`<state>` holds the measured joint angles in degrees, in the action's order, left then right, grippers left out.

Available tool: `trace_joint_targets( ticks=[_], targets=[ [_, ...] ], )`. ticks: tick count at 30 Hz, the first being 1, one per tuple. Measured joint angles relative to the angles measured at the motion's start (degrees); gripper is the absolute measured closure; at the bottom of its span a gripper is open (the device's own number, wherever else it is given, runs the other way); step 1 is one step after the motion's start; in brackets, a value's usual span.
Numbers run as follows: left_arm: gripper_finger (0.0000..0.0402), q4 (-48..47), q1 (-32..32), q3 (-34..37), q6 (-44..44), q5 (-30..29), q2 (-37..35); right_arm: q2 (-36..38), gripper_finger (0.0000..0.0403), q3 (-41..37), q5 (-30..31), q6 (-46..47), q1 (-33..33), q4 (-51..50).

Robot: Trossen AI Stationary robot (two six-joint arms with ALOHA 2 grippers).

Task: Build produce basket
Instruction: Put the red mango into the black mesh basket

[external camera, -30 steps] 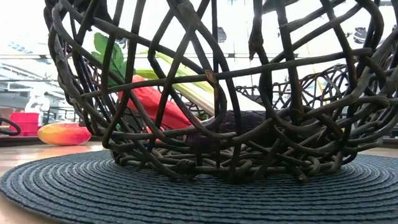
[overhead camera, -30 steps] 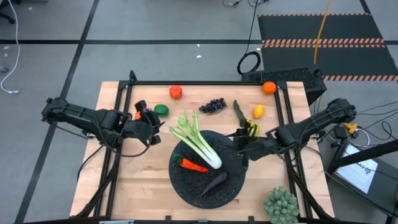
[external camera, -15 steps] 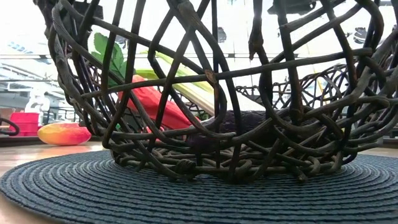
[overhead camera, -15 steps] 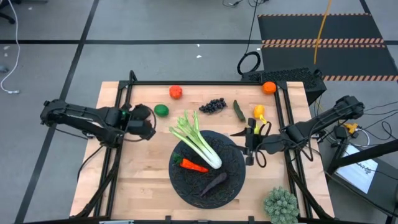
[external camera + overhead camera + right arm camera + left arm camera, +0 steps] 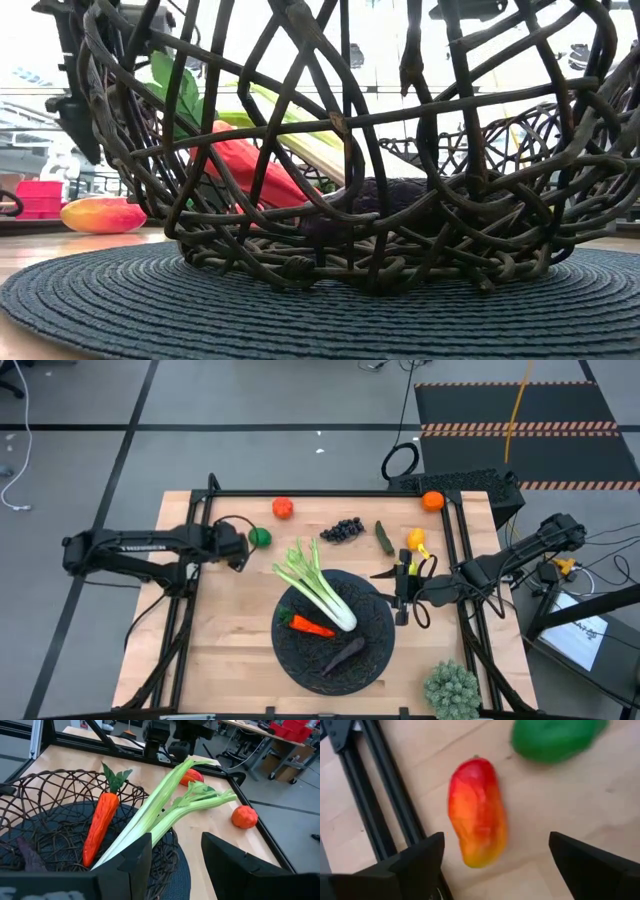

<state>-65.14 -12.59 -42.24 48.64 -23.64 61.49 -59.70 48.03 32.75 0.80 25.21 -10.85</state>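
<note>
1. Red-orange and oblong, the pepper (image 5: pixel 477 812) lies on the bare bench (image 5: pixel 230 650) near the left edge, toward the far-left corner, directly ahead of the left claw (image 5: pixel 495 865).
2. That claw (image 5: pixel 240 547) hangs over it with its two fingers spread wide, one to each side, holding nothing.
3. Long axis: in the wrist view the pepper runs roughly lengthwise away from the claw, so the fingers already straddle its narrow width. My judgement is that a straight descent would bracket it without any turning of the wrist.
4. A green lime (image 5: pixel 260 537) sits just beyond the pepper, close enough to be nudged.
5. The basket (image 5: pixel 372 660) stands mid-bench toward the near edge, already holding the celery (image 5: pixel 318 586), carrot (image 5: pixel 310 626) and eggplant (image 5: pixel 345 653).
6. The right claw (image 5: pixel 402 595) waits at the basket's right rim, partly open and empty; the left arm is clearly nearer the pepper.
</note>
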Motion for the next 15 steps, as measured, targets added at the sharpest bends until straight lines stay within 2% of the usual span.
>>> trace_joint_targets(
  ticks=[6,15],
  targets=[
    [0.0040,4.72,-6.90,2.59,-6.02,0.17,0.00,0.00,0.0237,0.00,0.00,0.00,0.00,-0.02],
    [0.0054,11.47,-14.78,6.55,-13.23,4.52,0.85,0.00,0.0237,0.00,0.00,0.00,0.00,-0.04]
  ],
)
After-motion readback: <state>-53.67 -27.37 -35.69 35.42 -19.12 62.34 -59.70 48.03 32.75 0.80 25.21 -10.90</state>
